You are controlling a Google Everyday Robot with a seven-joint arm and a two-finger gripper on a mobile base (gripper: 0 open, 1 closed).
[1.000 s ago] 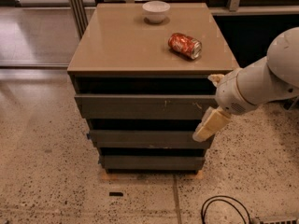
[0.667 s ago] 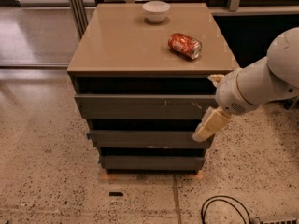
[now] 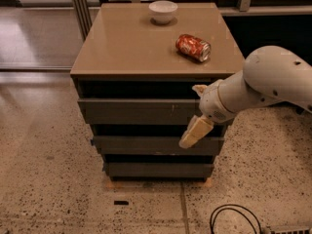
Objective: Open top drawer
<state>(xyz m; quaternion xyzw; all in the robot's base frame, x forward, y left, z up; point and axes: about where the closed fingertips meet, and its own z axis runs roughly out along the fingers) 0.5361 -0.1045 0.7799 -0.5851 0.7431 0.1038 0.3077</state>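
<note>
The top drawer (image 3: 139, 111) is the uppermost dark grey-brown front of the cabinet, with a pale scratch near its right end. A dark gap shows above it, under the tan cabinet top (image 3: 126, 48). My gripper (image 3: 195, 113) is at the right end of this drawer front, on a white arm coming in from the right. It is open: one pale finger (image 3: 199, 88) is in front of the gap above the drawer. The other finger (image 3: 194, 132) hangs down over the second drawer front (image 3: 146, 144).
A white bowl (image 3: 163, 11) stands at the back of the cabinet top. A red can (image 3: 193, 48) lies on its side near the right edge. A third drawer front (image 3: 156, 169) is at the bottom. A black cable (image 3: 234, 218) loops on the speckled floor at the front right.
</note>
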